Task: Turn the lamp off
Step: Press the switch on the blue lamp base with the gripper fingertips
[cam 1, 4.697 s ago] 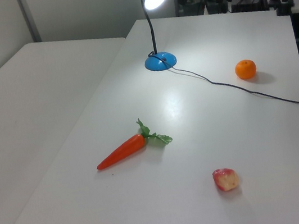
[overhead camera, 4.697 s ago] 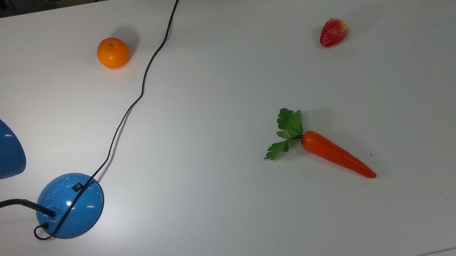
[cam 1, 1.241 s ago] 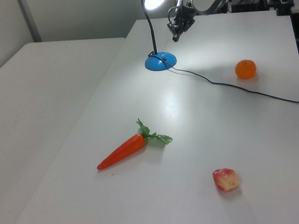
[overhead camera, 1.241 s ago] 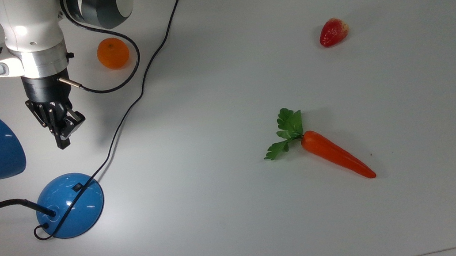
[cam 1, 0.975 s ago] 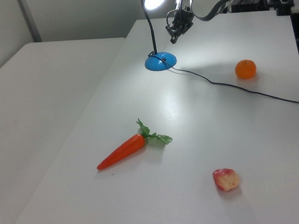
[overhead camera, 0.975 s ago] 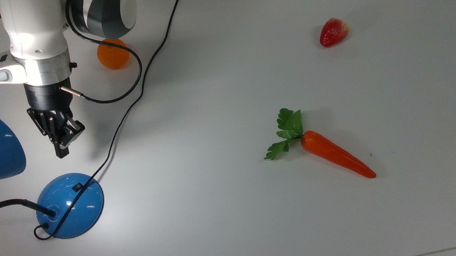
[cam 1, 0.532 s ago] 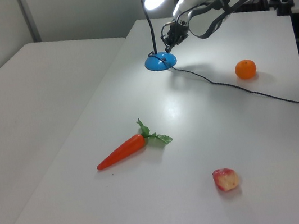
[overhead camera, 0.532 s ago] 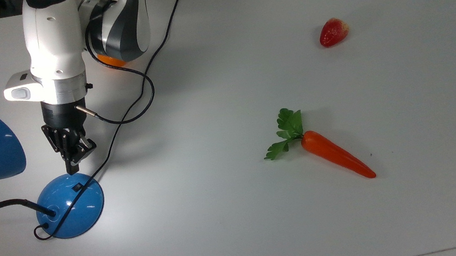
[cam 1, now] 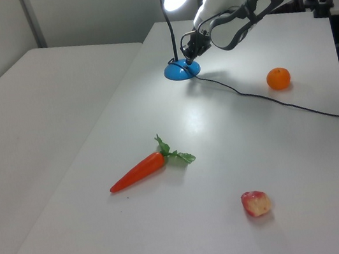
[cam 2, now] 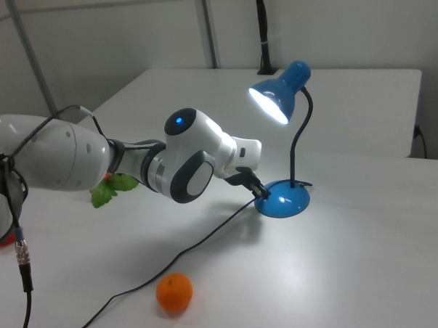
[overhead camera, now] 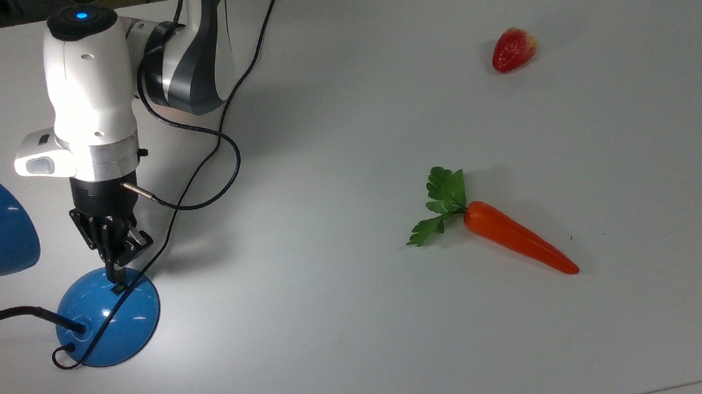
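Since half a second ago the claw [overhead camera: 118,282] drops onto the lamp [overhead camera: 108,316] base, fingers pinched together, tip right at the switch. Lamp sits at the top view's left edge of the tabletop [overhead camera: 414,353], bulb lit.

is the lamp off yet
No, the lamp shines brightly in the right view, its shade's opening glowing white, while the tool sits at the switch on its base.
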